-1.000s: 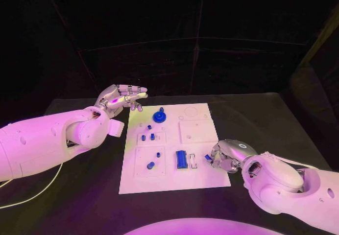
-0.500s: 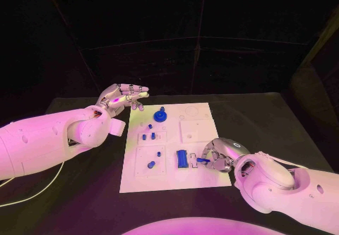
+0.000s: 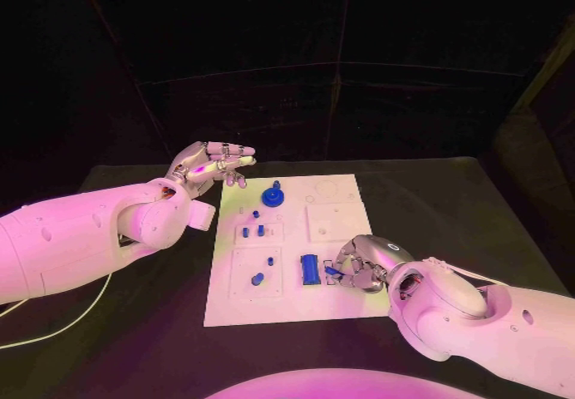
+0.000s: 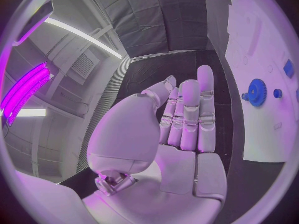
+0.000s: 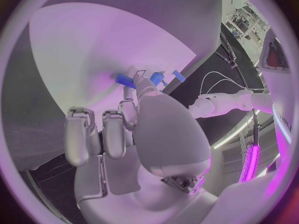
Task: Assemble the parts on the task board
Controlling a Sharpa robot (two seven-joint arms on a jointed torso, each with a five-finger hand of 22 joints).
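Observation:
The white task board [image 3: 339,223] lies mid-table. On it stand a blue gear [image 3: 273,197], a few small blue pegs [image 3: 251,231] and a long blue block [image 3: 309,269] beside an empty slot outline. My right hand [image 3: 363,264] rests low over the board's near right part and pinches a small blue part [image 3: 333,270] just right of that block; the same part [image 5: 124,79] sits at the fingertips in the right wrist view. My left hand [image 3: 213,164] hovers off the board's far left corner, fingers loosely extended, holding nothing. The gear [image 4: 256,92] appears to the right of the left hand [image 4: 184,119].
Black table [image 3: 467,208] surrounds the board, with bare surface to its right and left. A white cable [image 3: 60,328] trails under my left arm. Two more small blue pieces [image 3: 258,278] lie in the board's near left panel.
My right hand has slid left across the board with the small blue part, closing in on the long blue block. The left hand has stayed in place.

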